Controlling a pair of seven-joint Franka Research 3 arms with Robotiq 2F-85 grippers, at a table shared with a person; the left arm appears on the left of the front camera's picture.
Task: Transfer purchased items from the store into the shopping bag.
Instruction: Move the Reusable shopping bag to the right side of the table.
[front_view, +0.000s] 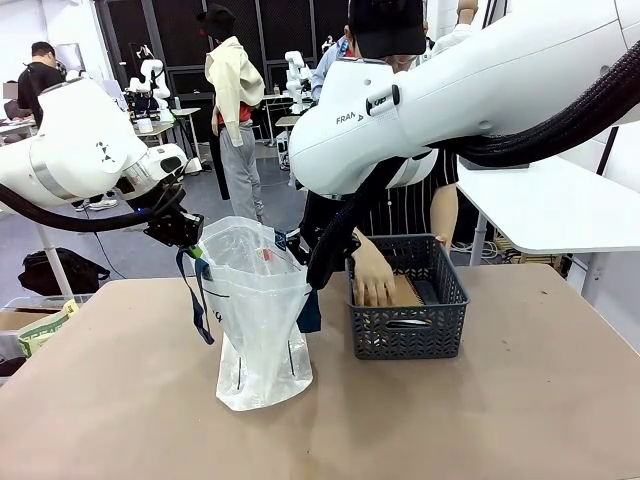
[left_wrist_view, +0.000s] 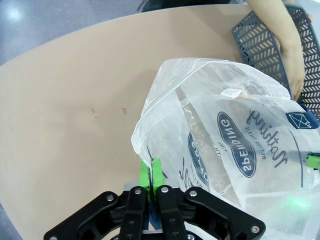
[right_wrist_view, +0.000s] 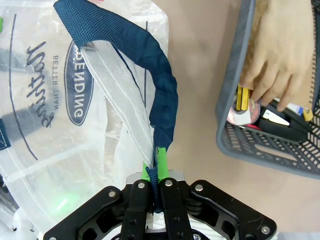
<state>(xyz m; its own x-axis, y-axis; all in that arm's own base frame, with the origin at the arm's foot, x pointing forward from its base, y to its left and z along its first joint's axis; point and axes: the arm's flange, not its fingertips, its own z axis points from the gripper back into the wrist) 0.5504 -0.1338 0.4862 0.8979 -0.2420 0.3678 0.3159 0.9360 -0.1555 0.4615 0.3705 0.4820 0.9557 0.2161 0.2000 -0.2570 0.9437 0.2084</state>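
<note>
- The shopping bag stands on the table, left of middle.
- The basket sits just right of it, toward the far edge.
- A person's hand lies inside the basket.

Room looks like a big open workshop: pale blue-grey floor with a bit of shine, a dark panelled back wall with black grid frames, and a strip of white wall up in the far left corner. The bench up front has a plain tan-brown top with a rounded edge, a white table sits just off to its right, and small tables cluttered with gear stand further back. A black bag is slumped on the floor at left, a person in a dark top is way back in that corner, and the light's pretty even and flat.
</note>
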